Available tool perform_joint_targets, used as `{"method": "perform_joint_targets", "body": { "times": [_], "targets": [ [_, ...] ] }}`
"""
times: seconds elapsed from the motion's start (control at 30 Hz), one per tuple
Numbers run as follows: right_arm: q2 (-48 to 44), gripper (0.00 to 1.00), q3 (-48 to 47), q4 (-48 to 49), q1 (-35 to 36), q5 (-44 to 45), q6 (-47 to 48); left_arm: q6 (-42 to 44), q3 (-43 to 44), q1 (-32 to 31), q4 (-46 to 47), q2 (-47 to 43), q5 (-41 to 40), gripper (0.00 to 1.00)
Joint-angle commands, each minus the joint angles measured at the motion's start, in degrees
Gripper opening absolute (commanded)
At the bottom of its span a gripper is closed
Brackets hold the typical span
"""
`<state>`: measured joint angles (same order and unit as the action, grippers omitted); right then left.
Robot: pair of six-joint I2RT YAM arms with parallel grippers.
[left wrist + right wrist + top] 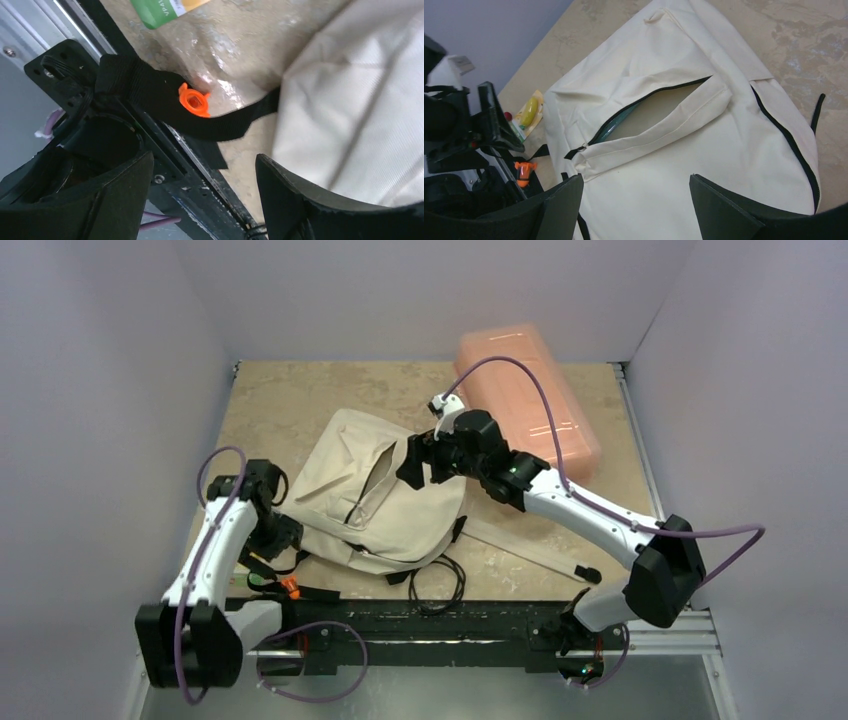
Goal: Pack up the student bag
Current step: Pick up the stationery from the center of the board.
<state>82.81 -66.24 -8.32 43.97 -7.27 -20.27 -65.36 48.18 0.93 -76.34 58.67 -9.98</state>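
The left gripper (pixel 205 159) is released; its fingers (pixel 115 200) are spread and nothing is held between them; through the gap a black mounting rail (pixel 192 180) and a bare strip of the table (pixel 250 165) are seen. Just past the fingertips, at 12 o'clock in the left wrist view, a black strap (pixel 225 125) is laid across the rail and table; an orange plastic clip (pixel 194 100) is set on it; the strap is traced toward 3 o'clock to the student bag (pixel 360 90). A green and yellow packet (pixel 165 10) is cut off by the frame at 11 o'clock.

The right gripper (pixel 636 179) is likewise released; its fingers (pixel 734 210) are held apart above the bag's cream fabric, and no contact can be made out. At 12 o'clock from them the front pocket (pixel 649 112) is gaping; its zipper is undone, and the zipper pull (pixel 574 152) is lying at the pocket's 8 o'clock end.

From above, the bag is lying flat at the middle of the table; the left gripper is placed at its 8 o'clock edge, the right gripper over its 2 o'clock edge; a translucent pink plastic box (pixel 530 400) is seen at 1 o'clock, near the bag but apart.
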Motion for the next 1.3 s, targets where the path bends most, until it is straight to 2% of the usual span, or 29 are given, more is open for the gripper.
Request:
{"method": "perform_joint_targets", "body": {
  "times": [0.0, 0.07, 0.13, 0.23, 0.33, 0.53, 0.8, 1.03, 1.17, 1.27],
  "targets": [
    [-2.5, 0.82, 0.5, 2.6, 0.5, -0.6, 1.3, -4.5, -0.5, -0.4, -0.3, 7.0, -3.9, 0.72],
    [-3.0, 0.82, 0.8, 3.0, 0.5, -0.1, 1.2, -5.2, -3.0, 0.1, 4.7, 4.1, -7.2, 0.67],
    [-3.3, 0.82, 0.6, 2.6, 0.5, -0.1, 1.4, -3.8, -5.5, 6.5, 8.8, 1.5, -8.4, 0.63],
    [-3.7, 0.82, 0.7, 2.8, 0.7, -0.2, 1.6, 0.6, -6.6, 14.8, 11.9, 2.2, -5.1, 0.59],
    [-4.1, 0.82, 1.1, 3.3, 0.8, -0.3, 1.6, 2.8, -6.1, 18.3, 11.6, 5.8, -2.6, 0.59],
    [-4.5, 0.82, 1.4, 3.9, 0.9, -0.8, 1.5, 0.6, -7.4, 18.5, 7.6, 11.0, 1.1, 0.63],
    [-5.6, 0.82, 2.4, 5.3, 0.9, -1.6, 1.1, -1.1, -11.3, 17.2, 8.8, 12.8, 6.1, 0.63],
    [-6.1, 0.82, 2.8, 5.8, 0.8, -1.5, 1.0, -5.8, -9.6, 9.5, 9.0, 16.9, 8.7, 0.67],
    [-6.6, 0.82, 2.9, 5.9, 0.8, -1.1, 1.1, -8.1, -9.8, 8.5, 9.4, 16.1, 8.9, 0.65],
    [-6.9, 0.82, 3.2, 6.3, 0.9, -1.1, 1.1, -9.8, -11.2, 8.4, 11.1, 14.2, 9.7, 0.57]
  ]
}}
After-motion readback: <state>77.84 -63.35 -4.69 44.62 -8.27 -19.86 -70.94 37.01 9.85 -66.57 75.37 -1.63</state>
